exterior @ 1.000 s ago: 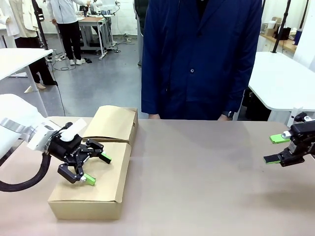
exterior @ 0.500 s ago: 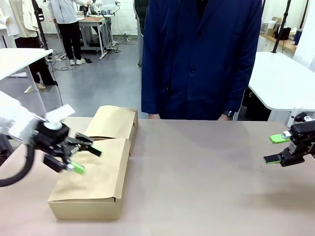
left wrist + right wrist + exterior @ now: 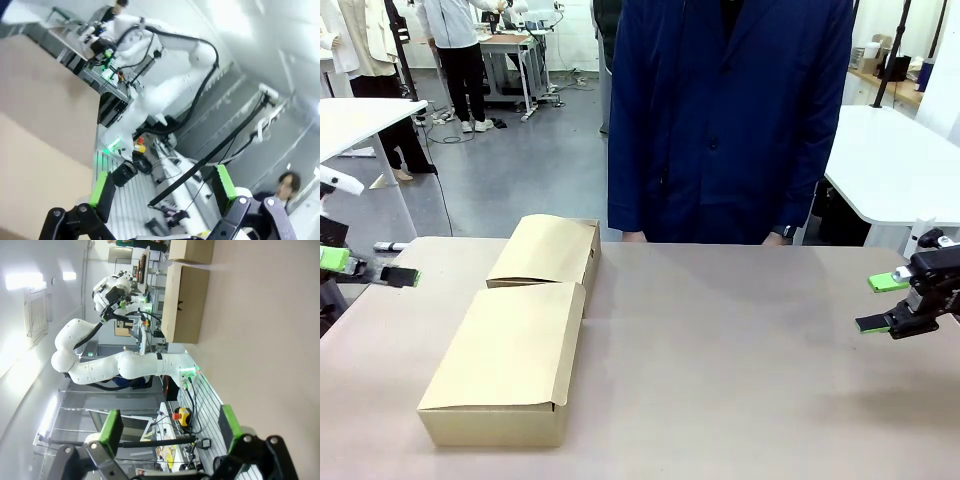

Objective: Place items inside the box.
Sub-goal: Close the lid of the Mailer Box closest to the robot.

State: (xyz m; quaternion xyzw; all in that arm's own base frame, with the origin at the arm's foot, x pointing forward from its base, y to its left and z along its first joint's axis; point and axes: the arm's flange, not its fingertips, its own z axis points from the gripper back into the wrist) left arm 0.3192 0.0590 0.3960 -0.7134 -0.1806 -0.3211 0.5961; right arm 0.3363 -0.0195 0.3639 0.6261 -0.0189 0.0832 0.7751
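While the desk spreads tan across the front view, a person in a dark blue coat stands at its far edge, arms down. Two closed cardboard boxes sit on the desk's left half: the larger box lies nearer the robot with its lid flap down, and the smaller box lies just behind it, their ends touching or nearly so. None of the small stationery can be seen anywhere on the desk surface, and the boxes' insides are hidden by their lids.

At the left edge of the front view the left gripper is raised beside the desk, well apart from the boxes, its jaws wide with nothing between them. At the right edge the right gripper hangs over the bare desk, jaws spread wide and empty. From the right wrist view the larger box shows across the desk, far from that gripper.
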